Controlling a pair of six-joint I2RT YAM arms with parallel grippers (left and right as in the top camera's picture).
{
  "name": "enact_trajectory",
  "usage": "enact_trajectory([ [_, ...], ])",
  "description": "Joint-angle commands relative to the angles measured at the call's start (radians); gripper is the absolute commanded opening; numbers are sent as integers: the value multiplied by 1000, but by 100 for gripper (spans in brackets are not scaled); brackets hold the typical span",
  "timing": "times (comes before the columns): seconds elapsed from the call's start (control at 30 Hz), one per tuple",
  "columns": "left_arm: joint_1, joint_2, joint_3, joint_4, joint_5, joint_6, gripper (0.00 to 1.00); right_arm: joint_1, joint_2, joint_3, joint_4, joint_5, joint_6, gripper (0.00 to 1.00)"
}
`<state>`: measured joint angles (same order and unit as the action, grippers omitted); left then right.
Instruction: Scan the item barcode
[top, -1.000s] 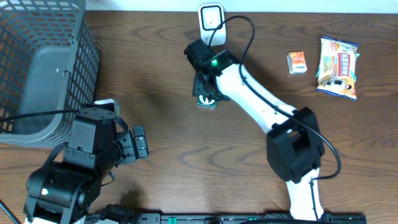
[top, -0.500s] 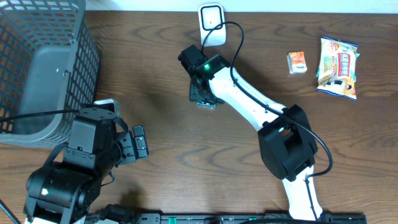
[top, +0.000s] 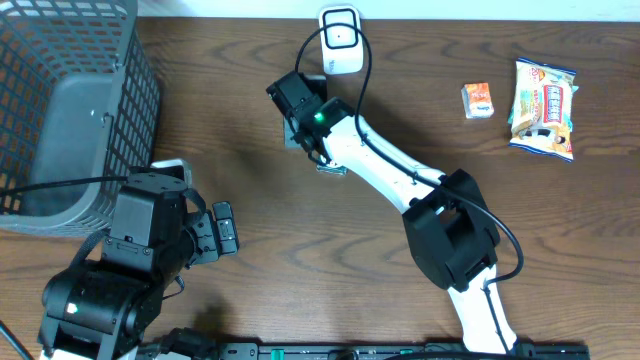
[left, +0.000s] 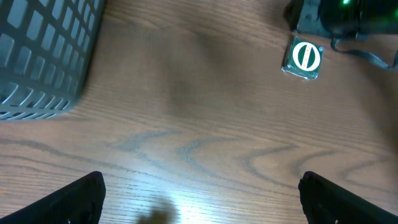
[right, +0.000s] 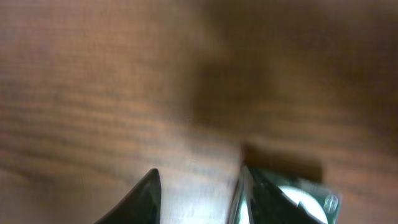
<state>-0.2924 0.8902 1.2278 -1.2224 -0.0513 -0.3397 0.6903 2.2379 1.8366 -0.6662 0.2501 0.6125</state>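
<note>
The item, a small green square packet with a white round mark, lies flat on the wooden table. From overhead only its edge peeks out under the right arm. In the right wrist view it sits just outside the right-hand finger. My right gripper is narrowly open, with only bare table between its fingers. A white scanner stands at the table's far edge. My left gripper hangs wide open over bare wood, well short of the packet.
A grey mesh basket fills the far left corner. At the far right lie a small orange box and a snack bag. The right arm's cable loops near the scanner.
The right arm's head has swung left and away from above the packet, and its jaws have narrowed. The packet stays on the table. The left arm has not moved.
</note>
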Motion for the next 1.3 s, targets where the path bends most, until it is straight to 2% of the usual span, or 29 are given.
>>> enact_trajectory([
  [0.0, 1, -3, 0, 1, -1, 2, 98, -22, 43, -1, 21, 74, -1, 15],
  [0.03, 1, -3, 0, 1, -1, 2, 98, -25, 56, -1, 24, 82, -1, 7],
  [0.1, 1, -3, 0, 1, -1, 2, 97, -31, 76, -1, 26, 89, -1, 1],
  [0.2, 1, -3, 0, 1, -1, 2, 98, -42, 124, -1, 25, 65, -7, 1],
  [0.33, 1, -3, 0, 1, -1, 2, 98, -43, 151, -1, 2, -74, -153, 1],
  [0.43, 1, -3, 0, 1, -1, 2, 98, -34, 146, 0, -60, -115, -184, 1],
  [0.6, 1, -3, 0, 1, -1, 2, 98, -27, 117, 0, -268, -125, -187, 1],
  [0.97, 1, -3, 0, 1, -1, 2, 98, -19, 81, 0, -751, -145, -358, 1],
  [1.27, 1, -3, 0, 1, -1, 2, 97, -15, -2, 0, -933, -97, -407, 1],
])
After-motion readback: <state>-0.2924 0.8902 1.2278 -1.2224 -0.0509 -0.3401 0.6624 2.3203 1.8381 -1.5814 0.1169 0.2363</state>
